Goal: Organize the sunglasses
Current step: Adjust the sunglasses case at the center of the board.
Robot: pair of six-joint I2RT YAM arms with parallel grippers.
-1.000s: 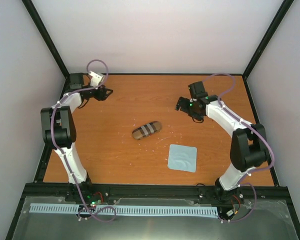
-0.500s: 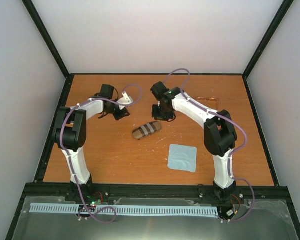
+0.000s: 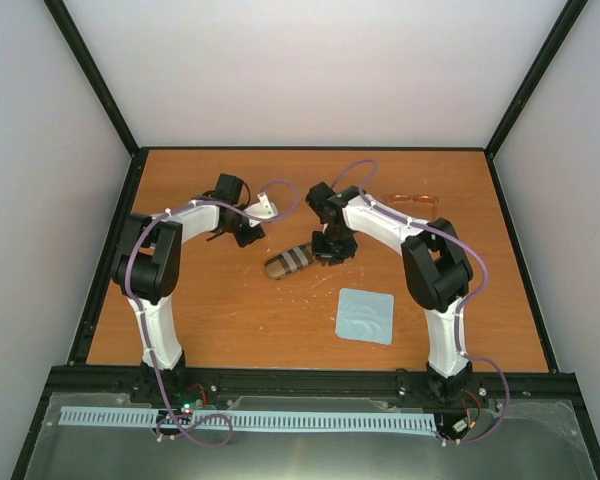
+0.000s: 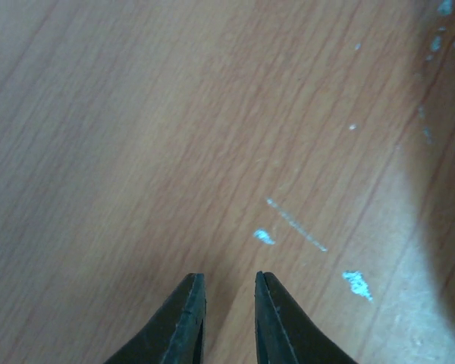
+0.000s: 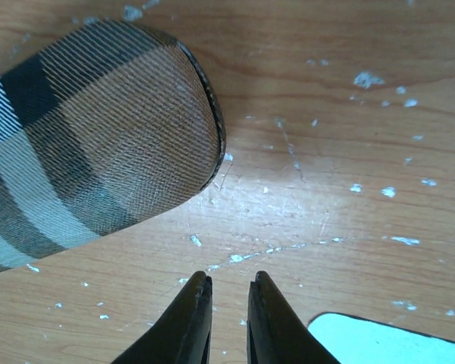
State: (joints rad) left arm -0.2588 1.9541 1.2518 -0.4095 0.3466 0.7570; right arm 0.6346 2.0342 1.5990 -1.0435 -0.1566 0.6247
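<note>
Two arms over the table (image 3: 210,310), the sunglasses (image 3: 412,203) untouched at the far right.

The left gripper (image 4: 230,277) hangs over bare wood, left of the striped oval case (image 3: 292,260) – its jaws stand narrowly apart, with nothing between them. The right gripper (image 5: 230,274) is low beside the right end of the case, its jaws likewise a slim gap apart and empty. The sunglasses lie on the far side of the right arm, well apart from both grippers. The light blue cloth (image 3: 366,316) lies nearer, to the right of the case.
</note>
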